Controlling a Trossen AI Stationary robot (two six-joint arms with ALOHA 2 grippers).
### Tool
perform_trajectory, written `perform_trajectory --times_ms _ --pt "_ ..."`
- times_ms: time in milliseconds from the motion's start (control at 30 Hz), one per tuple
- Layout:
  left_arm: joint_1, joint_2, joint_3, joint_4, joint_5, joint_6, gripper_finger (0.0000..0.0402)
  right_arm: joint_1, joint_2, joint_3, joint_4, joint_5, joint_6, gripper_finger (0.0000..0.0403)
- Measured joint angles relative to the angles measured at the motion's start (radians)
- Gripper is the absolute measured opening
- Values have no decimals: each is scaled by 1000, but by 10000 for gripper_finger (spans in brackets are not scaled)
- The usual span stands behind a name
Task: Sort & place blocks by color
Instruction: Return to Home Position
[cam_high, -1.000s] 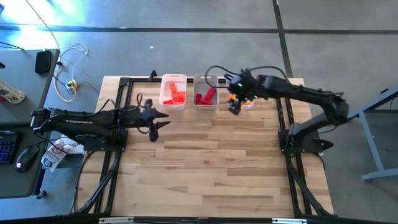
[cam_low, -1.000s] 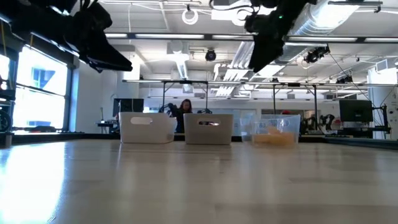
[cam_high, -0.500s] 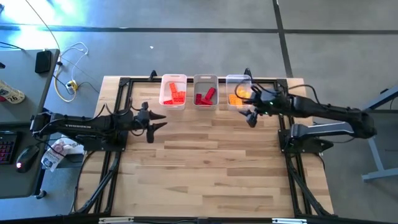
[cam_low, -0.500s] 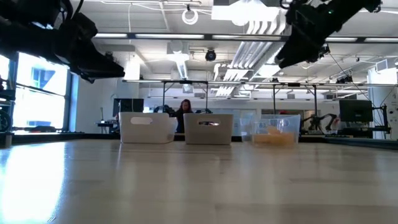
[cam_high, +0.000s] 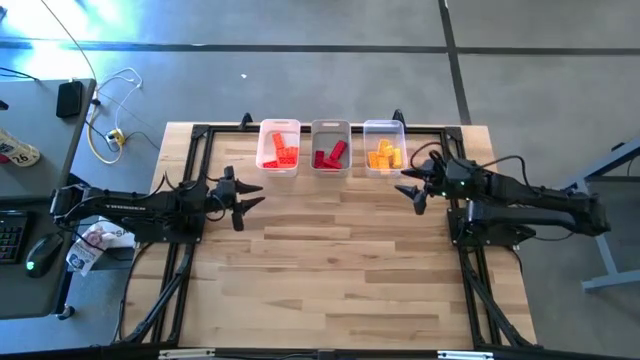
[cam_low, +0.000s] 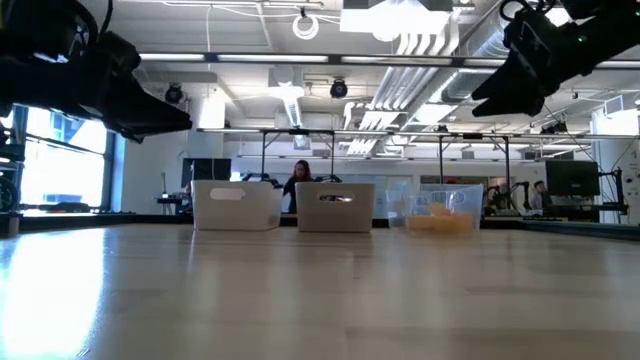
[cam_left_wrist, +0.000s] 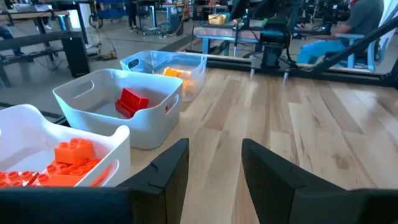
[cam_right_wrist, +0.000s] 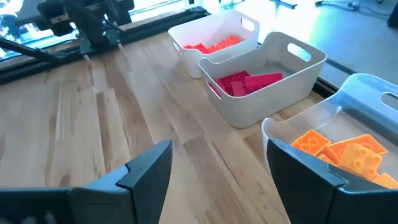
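Note:
Three bins stand in a row at the table's far edge. The left white bin (cam_high: 279, 150) holds orange-red blocks (cam_left_wrist: 65, 158). The middle white bin (cam_high: 330, 150) holds red blocks (cam_right_wrist: 249, 81). The clear right bin (cam_high: 384, 150) holds orange-yellow blocks (cam_right_wrist: 345, 152). All the blocks lie on the bin floors. My left gripper (cam_high: 252, 194) hovers open near the table's left side, short of the bins, with nothing between its fingers (cam_left_wrist: 168, 171). My right gripper (cam_high: 408, 190) hovers open just in front of the clear bin, also with nothing in it (cam_right_wrist: 217, 155).
Bare wooden tabletop (cam_high: 340, 260) spreads from the bins to the near edge. Black frame rails (cam_high: 190, 250) run along the left and right sides. A desk with a cable, mouse and keyboard (cam_high: 40, 250) stands left of the table. People sit in the room beyond (cam_low: 300, 180).
My right gripper has drawn back from above the clear bin toward the table's right and near side, sinking and tipping from pointing down to nearer level. My left gripper has pulled back a little toward the left edge and sunk. Both kept the same opening.

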Motion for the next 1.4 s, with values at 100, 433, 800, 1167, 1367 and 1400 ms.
perform_trajectory --times_ms 100,433,800,1167,1367,1400 --pt "0 -11 1 -2 -1 3 136 0 -66 -45 1 30 -9 250" --pt "0 -11 1 -2 -2 36 136 0 -278 -158 15 72 -25 250" --pt "0 -9 2 -3 -6 52 136 0 -450 -258 54 72 -54 250" --pt "0 -9 3 -18 -7 45 136 0 -516 -366 166 68 -63 250" --pt "0 -8 3 -67 -7 70 136 0 -520 -369 176 61 -48 250" --pt "0 -8 3 -82 -8 71 136 0 -520 -369 176 61 -44 250"
